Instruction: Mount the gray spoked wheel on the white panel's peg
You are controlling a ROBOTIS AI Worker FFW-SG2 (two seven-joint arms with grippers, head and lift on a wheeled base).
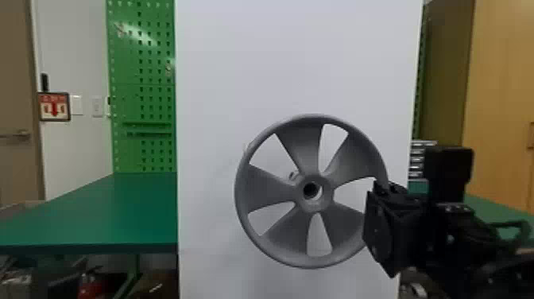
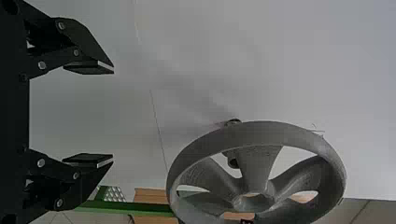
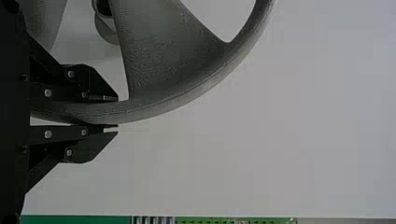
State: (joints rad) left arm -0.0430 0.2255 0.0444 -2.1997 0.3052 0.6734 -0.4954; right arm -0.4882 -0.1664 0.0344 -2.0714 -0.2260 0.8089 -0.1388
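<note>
Right pincer (image 3: 117,113): closed around the rim (image 3: 159,109) of the gray wheel (image 1: 302,149), one finger on each side of it.
Wheel to right pincer: off to the robot's left, gripped on its right-hand side, somewhat below hub height.
Face and axle: round, so no long side; the disc stands upright, broadly facing the white panel (image 1: 238,59), and the hub's (image 1: 316,205) bore points roughly toward it.
Peg (image 1: 293,176): seen between two spokes, up and to the left of the hub in the head view; not in the bore.
Nearer arm: right, already carrying.
Left pincer (image 2: 113,114): fingers spread wide, nothing between them, apart from the wheel.
Next move: probably a small shift left and up to line up bore and peg, then a push toward the panel.
Risk: an edge grip may let the wheel tilt against the peg.
</note>
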